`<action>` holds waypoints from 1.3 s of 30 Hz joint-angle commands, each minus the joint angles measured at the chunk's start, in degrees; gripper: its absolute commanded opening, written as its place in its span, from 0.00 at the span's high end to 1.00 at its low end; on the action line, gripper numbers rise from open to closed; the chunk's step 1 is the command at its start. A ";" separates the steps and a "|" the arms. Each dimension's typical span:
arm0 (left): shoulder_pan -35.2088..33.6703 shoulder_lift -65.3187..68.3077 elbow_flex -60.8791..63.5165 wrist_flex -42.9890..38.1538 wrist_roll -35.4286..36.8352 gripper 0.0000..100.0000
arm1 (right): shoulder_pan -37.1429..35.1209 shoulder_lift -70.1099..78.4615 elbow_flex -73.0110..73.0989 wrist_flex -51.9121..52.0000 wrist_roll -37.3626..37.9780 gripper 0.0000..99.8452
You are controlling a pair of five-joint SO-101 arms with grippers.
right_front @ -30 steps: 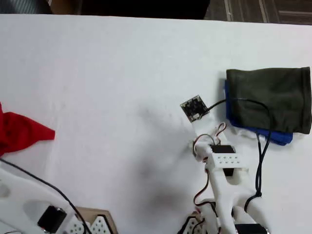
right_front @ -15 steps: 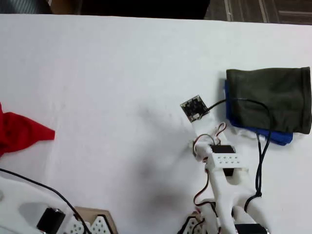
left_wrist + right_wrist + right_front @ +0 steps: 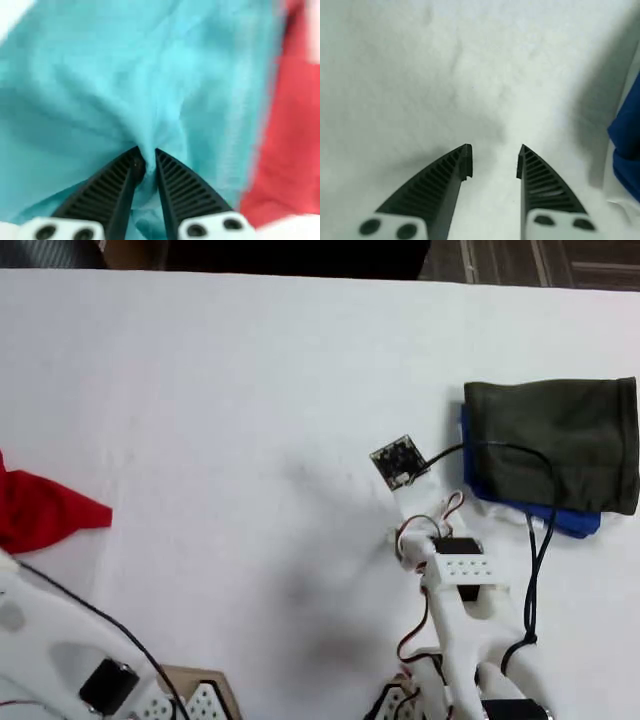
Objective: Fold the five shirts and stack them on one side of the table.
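- Left pincer is pinching a raised ridge of the teal shirt; its jaws are nearly together, with cloth bunching between them.
- Teal shirt is lying right beside the red shirt; I cannot tell whether they overlap. In the high view the red shirt is poking in at the left edge of the worktop.
- Right pincer is hanging partly open over bare worktop, gripping nothing, near the stack.
- Green shirt is sitting folded on the folded blue shirt at the right edge. That is two stacked, and I can see two waiting.
- Handling, as I am judging it: thin, light, limp cloth that sags from a single pinch. Hems or shoulder corners are looking like better holds than mid-panel.
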 commanded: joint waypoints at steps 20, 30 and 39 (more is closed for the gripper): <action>47.12 -53.63 21.93 4.92 17.49 0.97 | 1.89 -2.15 -0.18 -2.42 -2.99 0.85; 56.88 -66.02 41.80 4.84 17.41 0.97 | 1.80 -2.15 -0.18 -2.42 -2.99 0.85; 55.30 -66.55 47.78 4.84 16.97 0.72 | 1.80 -2.15 -0.18 -2.42 -2.99 0.85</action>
